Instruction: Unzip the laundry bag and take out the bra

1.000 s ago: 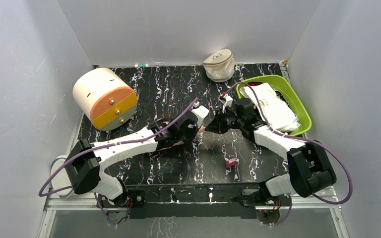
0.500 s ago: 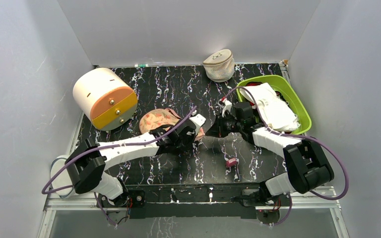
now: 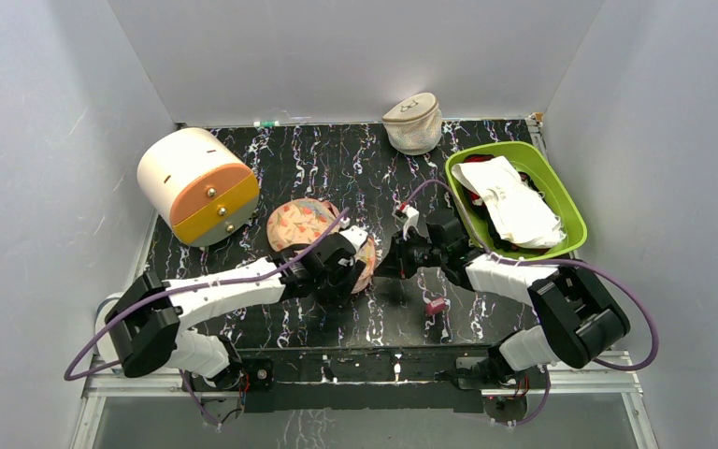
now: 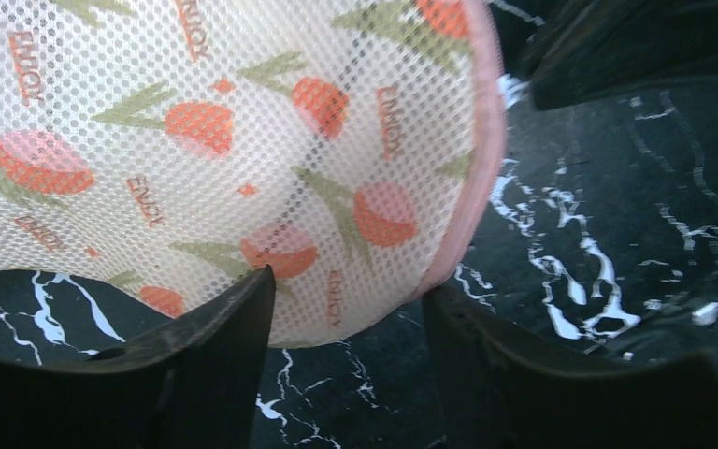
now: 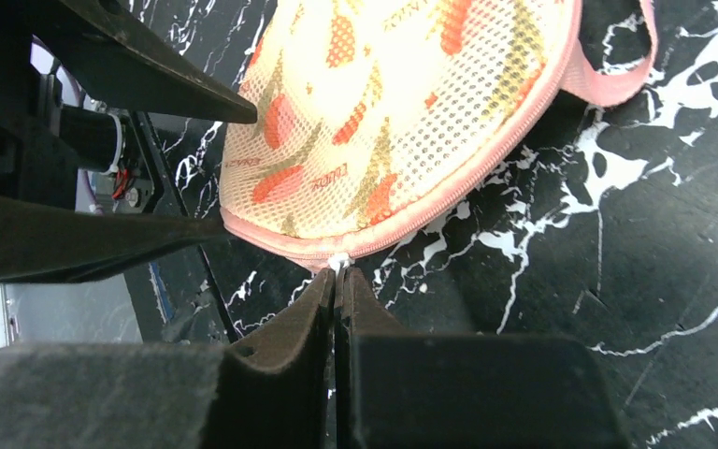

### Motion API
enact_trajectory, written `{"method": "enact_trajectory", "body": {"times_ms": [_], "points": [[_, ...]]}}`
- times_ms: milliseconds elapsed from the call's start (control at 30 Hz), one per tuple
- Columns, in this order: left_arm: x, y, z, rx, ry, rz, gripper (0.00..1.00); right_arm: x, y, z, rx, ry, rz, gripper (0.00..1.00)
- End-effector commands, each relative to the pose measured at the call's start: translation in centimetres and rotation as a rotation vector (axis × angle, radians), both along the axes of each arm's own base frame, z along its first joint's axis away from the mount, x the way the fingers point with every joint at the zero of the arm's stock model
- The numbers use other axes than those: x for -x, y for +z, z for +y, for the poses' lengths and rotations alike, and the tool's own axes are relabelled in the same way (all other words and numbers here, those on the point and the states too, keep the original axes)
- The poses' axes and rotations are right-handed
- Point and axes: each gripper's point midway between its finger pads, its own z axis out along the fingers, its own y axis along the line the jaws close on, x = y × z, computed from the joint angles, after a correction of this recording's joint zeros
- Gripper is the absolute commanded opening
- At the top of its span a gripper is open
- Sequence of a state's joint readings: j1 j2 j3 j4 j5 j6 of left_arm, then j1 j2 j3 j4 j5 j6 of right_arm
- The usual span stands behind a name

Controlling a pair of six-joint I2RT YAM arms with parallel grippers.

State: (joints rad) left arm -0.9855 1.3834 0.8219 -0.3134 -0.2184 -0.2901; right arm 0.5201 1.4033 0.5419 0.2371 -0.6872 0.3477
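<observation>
Black marbled counter (image 3: 337, 159), grey walls round it. Laundry bag (image 3: 310, 227) lies mid counter, pink edge facing rt arm. Left gripper (image 4: 346, 318) spread apart, fingers either side of bag's rim, not squeezing. Right gripper (image 5: 338, 281) pinched tight on zip pull (image 5: 338, 263) at bag edge. White clothes in green tub (image 3: 561, 201) at rt. Bra can't be seen.

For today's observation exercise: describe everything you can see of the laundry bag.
The laundry bag is peach mesh printed with red fruit, green leaves and small lettering, edged in pink trim. It lies on the black marbled table, zip seam apparently closed. The right gripper is shut on a small white zipper pull at its edge; the left gripper straddles its rim, open.
</observation>
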Motion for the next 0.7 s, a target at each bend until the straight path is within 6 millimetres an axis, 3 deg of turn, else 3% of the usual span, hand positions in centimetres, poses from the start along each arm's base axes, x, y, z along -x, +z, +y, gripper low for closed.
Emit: {"method": "enact_trajectory", "body": {"times_ms": [0, 100, 233, 367, 533, 667], "points": [[0.2, 3.1, -1.9, 0.129, -0.013, 0.000, 0.64, -0.8, 1.7, 1.4, -0.069, 0.005, -0.075, 0.00], [-0.3, 3.4, -3.2, 0.165, -0.022, -0.008, 0.72, -0.8, 1.7, 1.4, -0.073, -0.001, -0.070, 0.00], [-1.3, 3.1, -4.7, 0.174, -0.025, -0.019, 0.70, -0.6, 1.7, 1.4, -0.072, 0.001, -0.068, 0.00], [-2.5, 2.7, -5.0, 0.152, -0.002, -0.046, 0.58, -0.4, 1.6, 1.3, -0.071, 0.004, -0.065, 0.00], [-2.6, 1.7, -5.2, 0.122, -0.014, -0.032, 0.43, -0.2, 1.6, 1.3, -0.071, 0.010, -0.064, 0.00], [-2.7, 1.2, -4.5, 0.074, -0.012, -0.037, 0.24, -0.4, 1.4, 1.3, -0.065, 0.003, -0.066, 0.00]]}}
